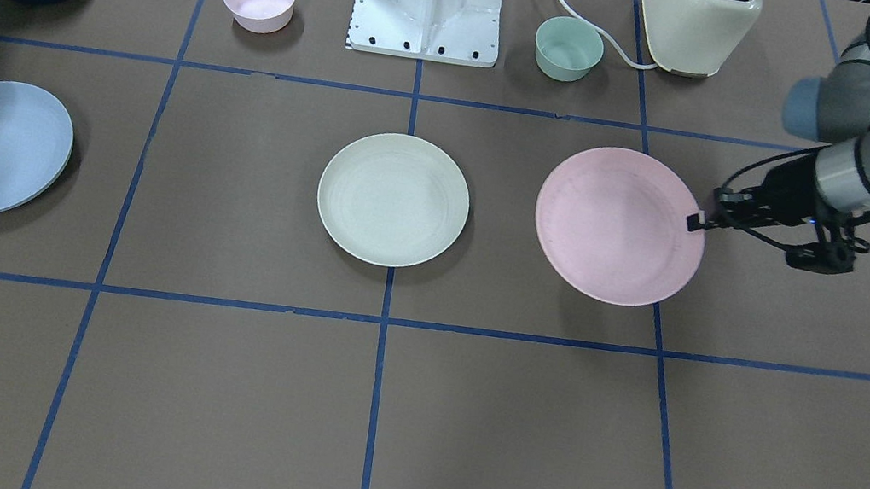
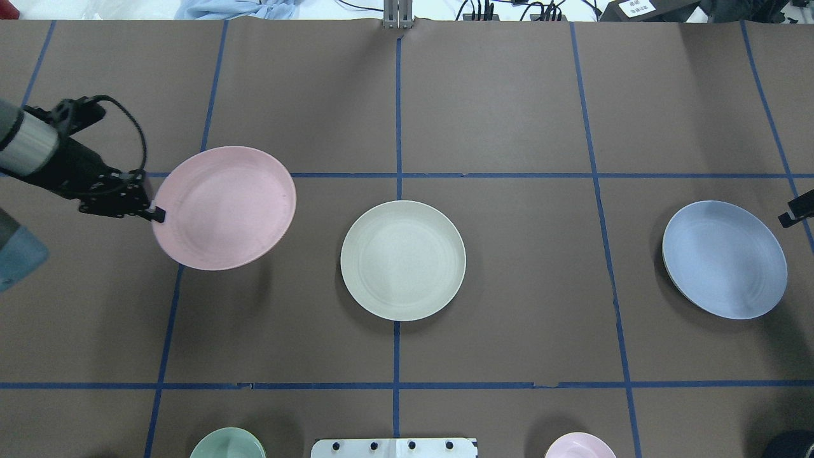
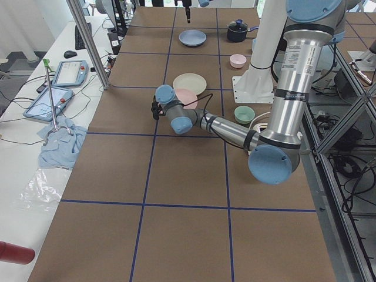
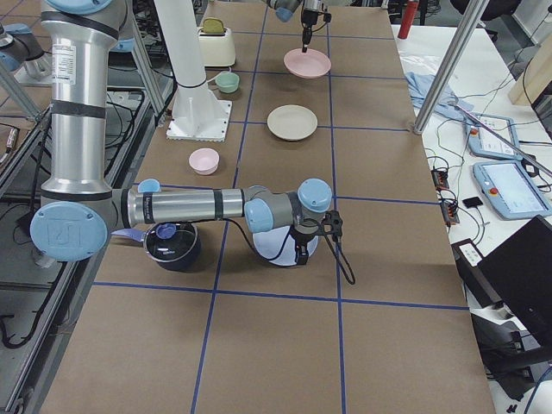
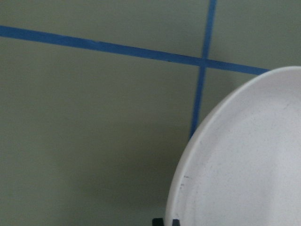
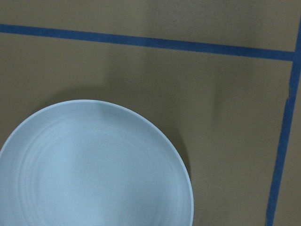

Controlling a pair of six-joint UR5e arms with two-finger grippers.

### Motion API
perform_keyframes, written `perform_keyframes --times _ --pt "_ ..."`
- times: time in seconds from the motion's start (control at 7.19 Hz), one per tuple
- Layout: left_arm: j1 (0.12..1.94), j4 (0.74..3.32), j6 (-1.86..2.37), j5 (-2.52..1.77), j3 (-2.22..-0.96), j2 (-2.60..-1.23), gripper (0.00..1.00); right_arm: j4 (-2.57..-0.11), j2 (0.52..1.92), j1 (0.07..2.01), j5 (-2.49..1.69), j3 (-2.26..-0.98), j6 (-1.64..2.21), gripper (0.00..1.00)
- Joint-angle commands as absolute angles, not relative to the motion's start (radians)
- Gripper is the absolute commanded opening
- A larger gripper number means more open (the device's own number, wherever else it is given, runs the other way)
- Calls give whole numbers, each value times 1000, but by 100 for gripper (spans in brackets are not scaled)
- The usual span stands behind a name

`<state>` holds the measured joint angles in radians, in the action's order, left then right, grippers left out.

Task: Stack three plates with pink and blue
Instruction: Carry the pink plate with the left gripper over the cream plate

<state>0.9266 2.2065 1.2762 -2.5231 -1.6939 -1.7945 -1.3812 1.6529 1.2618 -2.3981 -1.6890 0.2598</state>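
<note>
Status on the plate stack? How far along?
Nothing stacked yet. In hand: the left pincer grips the pink plate by its rim, seemingly lifted. The cream plate lies alone at centre; the blue plate sits apart, with the right pincer near its edge, grip unclear. Left: stacking all three.

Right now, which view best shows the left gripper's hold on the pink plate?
Overhead exterior: the whole pink plate shows, the left gripper pinching its rim. Front-facing matches it, mirrored. Left wrist shows only a rim section; exterior left hides most behind the arm; exterior right shows it tiny.
</note>
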Motion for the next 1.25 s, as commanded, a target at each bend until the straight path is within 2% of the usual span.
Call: perform_keyframes --times 0.0,0.14,0.7,1.11 --pt "756 2201 1461 -2386 -1691 -1949 0 -1292 1652 1240 -2395 -1634 278 100" --pt "718 2200 1466 -2335 -1686 -1988 0 -1237 1652 1236 -2395 -1596 278 100" --pt "588 2194 1462 -2145 -1609 -2077 0 -1218 1652 1233 -2399 -1594 318 100" --pt "584 2194 1462 -2141 -1606 -2091 0 -1219 1652 1229 -2402 -1594 318 100"
